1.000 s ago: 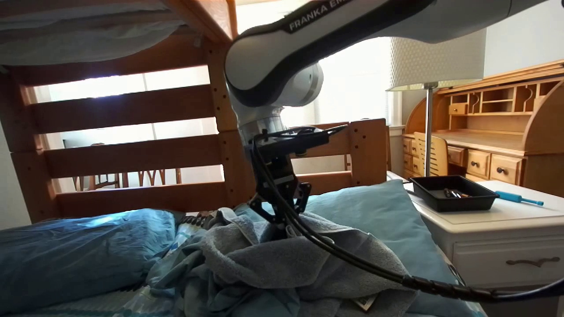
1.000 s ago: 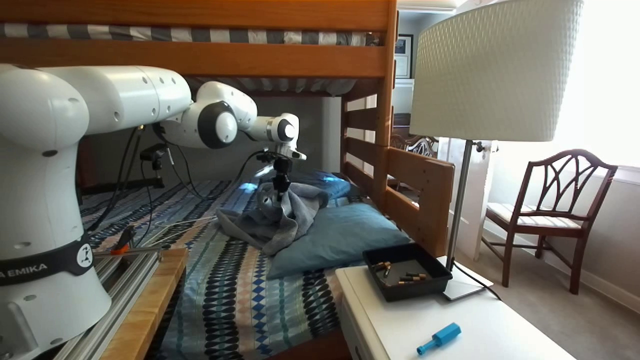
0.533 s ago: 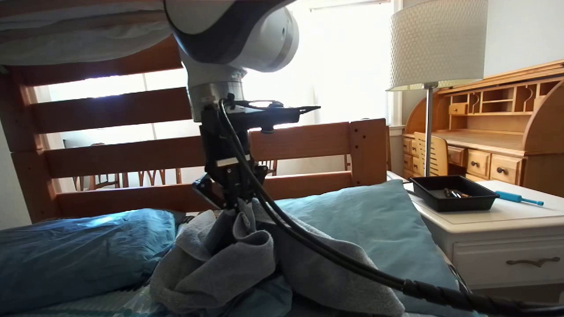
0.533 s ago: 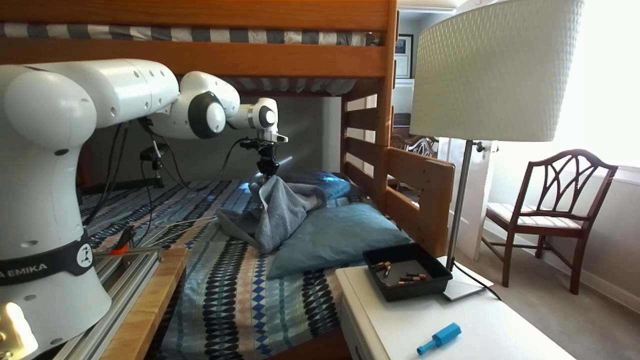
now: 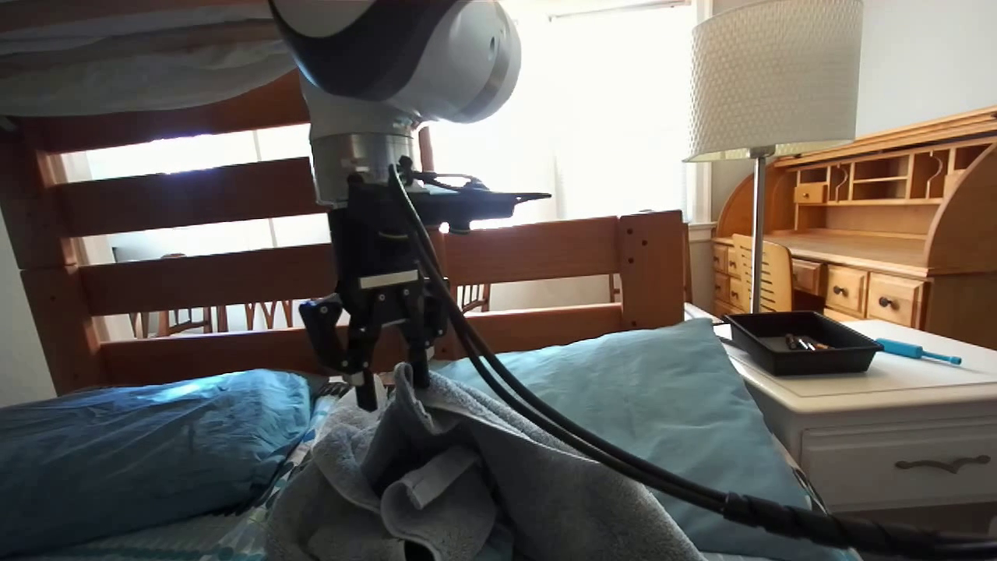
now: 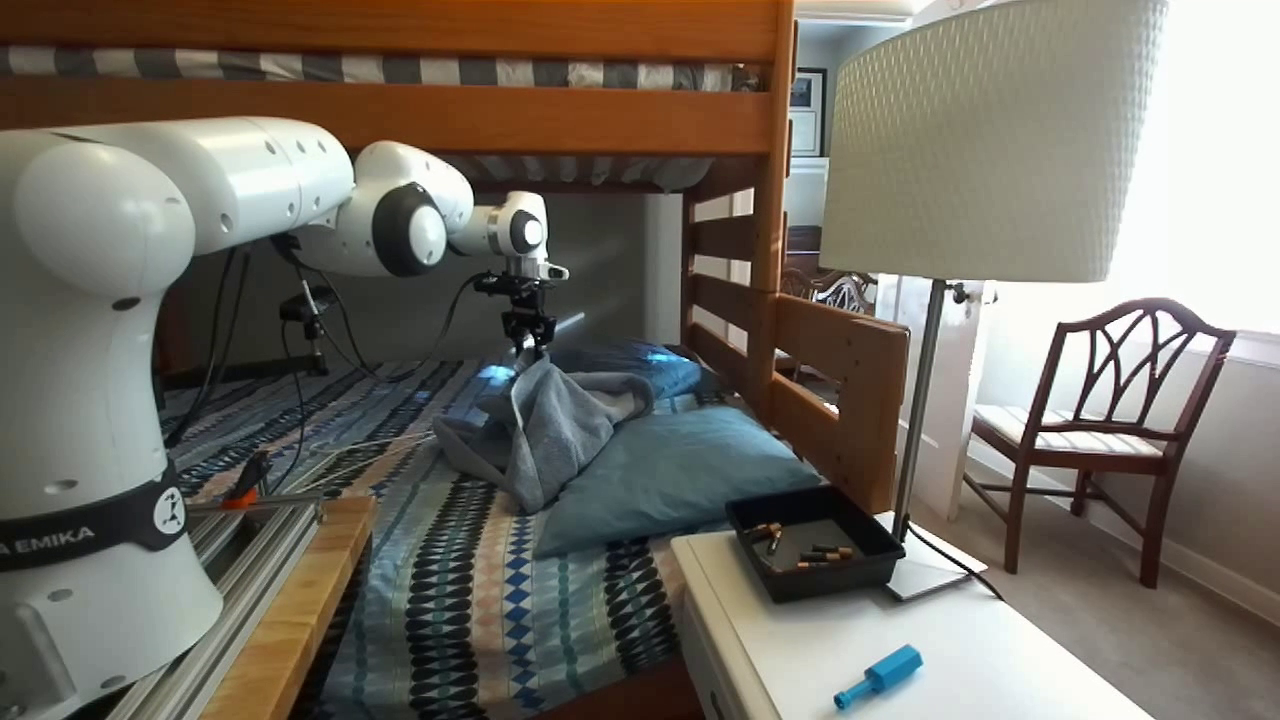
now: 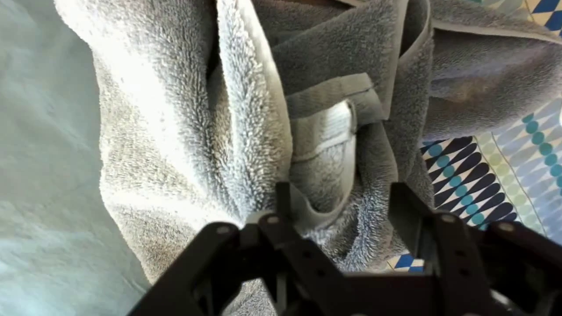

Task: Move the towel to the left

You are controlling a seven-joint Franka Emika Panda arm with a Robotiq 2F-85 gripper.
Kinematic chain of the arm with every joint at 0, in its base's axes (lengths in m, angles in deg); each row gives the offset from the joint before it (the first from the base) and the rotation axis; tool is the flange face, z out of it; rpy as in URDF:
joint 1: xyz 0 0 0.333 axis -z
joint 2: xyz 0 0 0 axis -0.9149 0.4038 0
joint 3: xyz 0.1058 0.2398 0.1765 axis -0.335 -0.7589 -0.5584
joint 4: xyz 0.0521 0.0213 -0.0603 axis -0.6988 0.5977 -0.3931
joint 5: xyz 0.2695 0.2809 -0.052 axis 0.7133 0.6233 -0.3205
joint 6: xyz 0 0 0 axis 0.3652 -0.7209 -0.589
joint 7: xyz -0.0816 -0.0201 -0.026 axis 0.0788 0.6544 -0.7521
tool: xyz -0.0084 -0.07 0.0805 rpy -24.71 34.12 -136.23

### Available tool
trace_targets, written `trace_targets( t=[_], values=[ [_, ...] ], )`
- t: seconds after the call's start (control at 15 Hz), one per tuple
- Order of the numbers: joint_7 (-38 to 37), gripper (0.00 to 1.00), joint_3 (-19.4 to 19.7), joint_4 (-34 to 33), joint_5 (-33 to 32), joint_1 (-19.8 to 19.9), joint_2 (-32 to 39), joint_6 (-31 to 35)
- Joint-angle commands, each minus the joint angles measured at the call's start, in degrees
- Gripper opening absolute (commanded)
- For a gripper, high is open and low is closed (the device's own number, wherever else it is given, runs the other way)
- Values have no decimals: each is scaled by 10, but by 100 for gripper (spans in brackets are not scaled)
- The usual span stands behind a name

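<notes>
Fingers, parted, partly hide the towel in wrist view.

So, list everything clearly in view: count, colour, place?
towel: 1, grey, bunched on bed
pillows: 2, blue, on bed
sheet: 1, multicoloured, on bed
bed: 1, brown, beside nightstand
nightstand: 1, white, beside bed
tray: 1, black, on nightstand
batteries: several, black-copper, in tray
tool: 1, blue, on nightstand
lamp: 1, white, beside tray
desk: 1, tan, beyond nightstand
chairs: at least 3, brown or tan, around room
table: 1, tan, under arm
arm: 1, white-black, over bed
cables: several, black, along arm
end effector: 1, black, open, at towel
</notes>
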Motion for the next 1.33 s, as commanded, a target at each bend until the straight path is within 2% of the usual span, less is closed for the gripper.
trace_targets(
  t=[0.0, 0.07, 0.13, 0.4, 0.73, 0.8, 0.87, 1.0, 1.27],
  values=[
    [-51, 90, 19, 6, -10, 12, -11, 0],
    [-70, 98, 25, 5, -10, 16, -11, 1],
    [-89, 100, 29, 4, -8, 20, -11, 3],
    [-170, 100, 38, 6, -2, 40, -16, -2],
    [-260, 100, 16, 21, 26, 86, 3, -27],
    [-273, 100, 9, 2, 33, 97, 21, -37],
    [-277, 100, -2, -31, 43, 109, 48, -52],
    [-280, 100, -26, -7, 66, 127, 55, -40],
    [-258, 100, -55, -11, 89, 147, 96, -18]
  ],
)
